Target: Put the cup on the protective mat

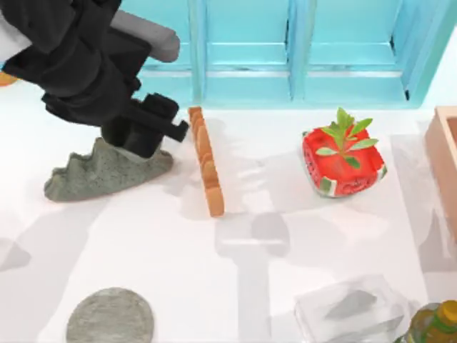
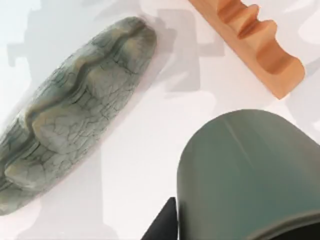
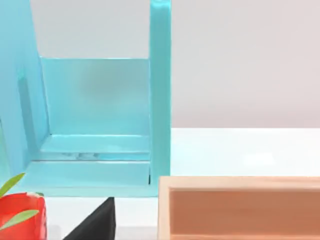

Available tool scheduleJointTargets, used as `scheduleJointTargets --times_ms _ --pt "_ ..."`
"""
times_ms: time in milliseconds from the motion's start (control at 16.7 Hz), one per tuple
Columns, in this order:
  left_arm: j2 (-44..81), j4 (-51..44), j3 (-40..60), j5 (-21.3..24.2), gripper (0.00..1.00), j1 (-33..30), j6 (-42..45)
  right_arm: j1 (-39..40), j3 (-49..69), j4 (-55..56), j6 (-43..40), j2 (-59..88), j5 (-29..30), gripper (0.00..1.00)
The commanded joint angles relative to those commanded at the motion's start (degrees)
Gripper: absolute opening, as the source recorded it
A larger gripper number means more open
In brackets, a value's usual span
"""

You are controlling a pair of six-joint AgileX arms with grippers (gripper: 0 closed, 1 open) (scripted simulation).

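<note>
The protective mat (image 1: 109, 316) is lying nearest, at the front left. Farther back the left gripper (image 1: 153, 127) is hovering over the jagged grey piece (image 1: 100, 171); the right arm is idling by the wooden box (image 3: 240, 207). The cup (image 1: 4, 77) is held in the left gripper, so a low move with it is risking a knock to that jagged piece.

Left gripper (image 1: 143, 132) over mountain-shaped grey piece (image 1: 100, 174); protective mat (image 1: 110, 317) near front edge.

Top camera overhead, left wrist camera close above mountain-shaped piece (image 2: 75, 120)
</note>
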Motion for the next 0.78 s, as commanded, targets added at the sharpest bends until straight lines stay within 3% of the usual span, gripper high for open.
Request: scheduleJointTargets --times_ms 420,780 --pt "-6.0 -3.6 -18.9 0.5 0.0 -5.2 -26.8 0.0 0.0 0.0 0.0 0.0 0.0 1.0" --pt "-11.3 -5.9 -26.4 0.3 0.0 -5.1 -35.6 0.0 0.0 0.0 0.0 0.0 0.0 1.0"
